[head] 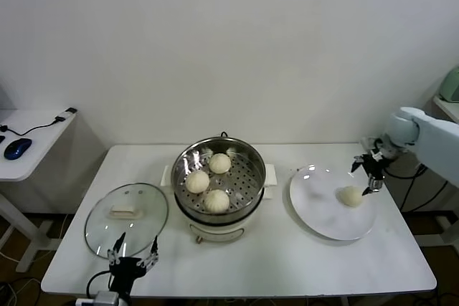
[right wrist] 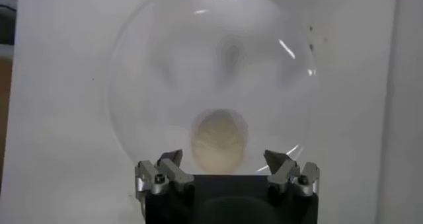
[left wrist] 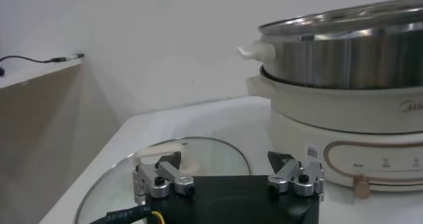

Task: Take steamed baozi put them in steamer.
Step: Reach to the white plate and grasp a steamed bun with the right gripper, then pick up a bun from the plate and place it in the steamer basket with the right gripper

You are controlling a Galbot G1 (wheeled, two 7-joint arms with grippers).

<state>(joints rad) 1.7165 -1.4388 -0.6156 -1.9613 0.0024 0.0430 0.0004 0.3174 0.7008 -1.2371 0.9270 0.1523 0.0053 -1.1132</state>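
A plain white wall (head: 229, 41) filled the upper half of the frame behind the white surface (head: 287, 263) at center. At the left edge stood a second white desk (head: 36, 141) carrying a blue mouse (head: 17, 147) and a black cable (head: 50, 122). Bare floor (head: 21, 277) with loose cords showed in the lower left corner.

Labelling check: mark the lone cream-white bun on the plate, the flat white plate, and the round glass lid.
Cream-white round bun (head: 351, 195), head view, centre of its top.
Flat white round plate (head: 315, 195), head view, bare surface.
Round glass lid (head: 147, 223), head view, clear glass beside its white handle.
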